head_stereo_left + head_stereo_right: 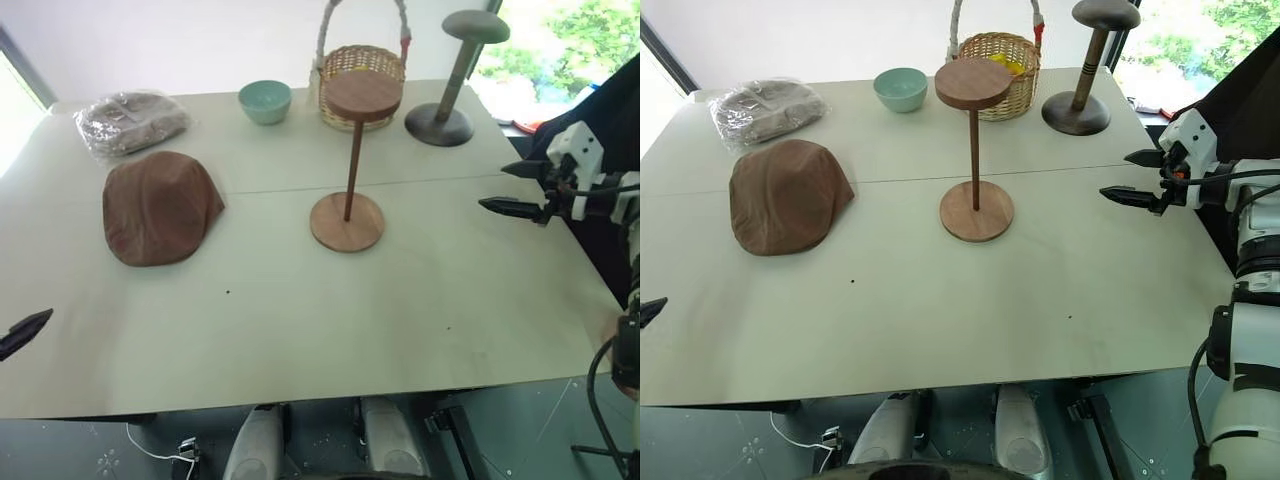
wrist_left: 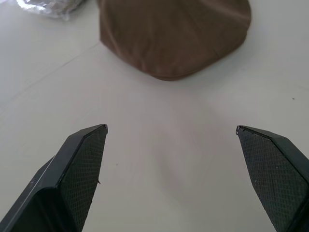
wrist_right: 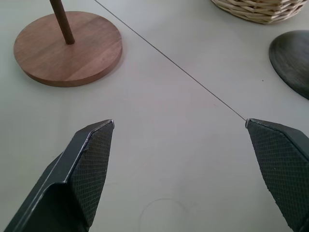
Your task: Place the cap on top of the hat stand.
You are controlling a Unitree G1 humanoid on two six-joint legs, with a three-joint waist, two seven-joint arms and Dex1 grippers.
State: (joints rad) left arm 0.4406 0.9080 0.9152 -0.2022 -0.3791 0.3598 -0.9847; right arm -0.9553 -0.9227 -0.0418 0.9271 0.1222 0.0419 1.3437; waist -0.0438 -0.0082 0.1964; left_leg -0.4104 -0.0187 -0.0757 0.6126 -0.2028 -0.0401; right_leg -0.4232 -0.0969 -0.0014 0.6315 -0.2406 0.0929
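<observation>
Cap [image 1: 160, 207] flat on table [image 1: 300, 310], apart from hat stand [image 1: 347, 222]; both end effectors [image 2: 171, 130] [image 3: 179, 123] wide open, empty.

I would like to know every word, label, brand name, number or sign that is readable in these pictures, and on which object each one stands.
None: no readable text on any object.
The cap, the hat stand, the grey stand, the bowl and the wicker basket carry no lettering.
The bagged bundle: if there is a label inside, it is too small to read.
</observation>
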